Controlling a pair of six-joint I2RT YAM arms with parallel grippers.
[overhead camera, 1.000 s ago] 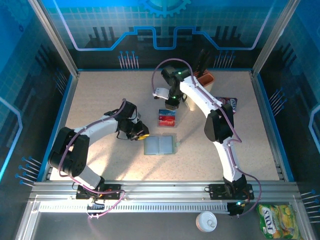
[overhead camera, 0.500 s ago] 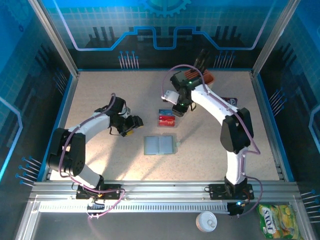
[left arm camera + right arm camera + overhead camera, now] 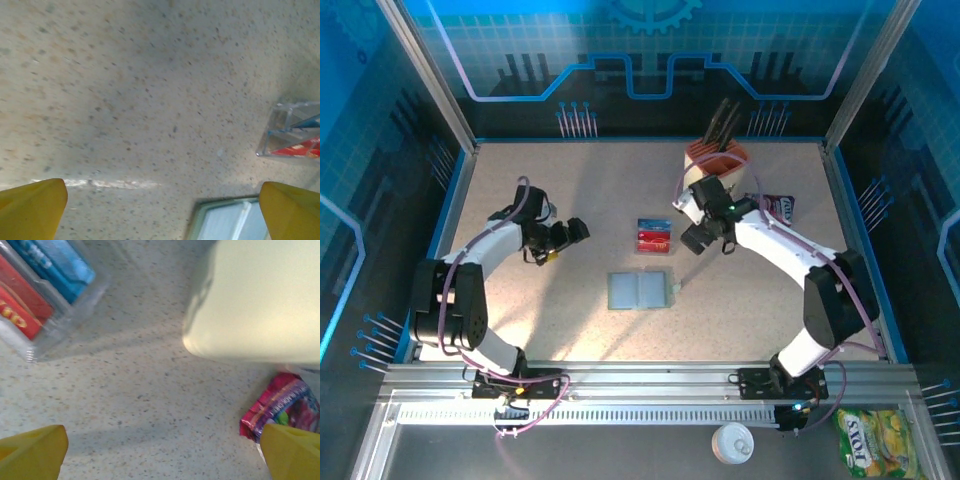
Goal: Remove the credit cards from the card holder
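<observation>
2 grippers hang above the speckled table [image 3: 520, 300], both with jaws spread wide and nothing between them. The left gripper [image 3: 570, 231] is to the left of the card holder [image 3: 640, 291]. The holder lies flat near the table centre and, as far as I can see, opened like a book. Just behind it, not touching, the credit cards [image 3: 654, 237], 1 blue and the others red, sit in a clear tray [image 3: 65, 322]. The right gripper [image 3: 693, 240] is to the right of this tray, near the cream knife block [image 3: 260, 300] and the pink packet [image 3: 280, 407].
</observation>
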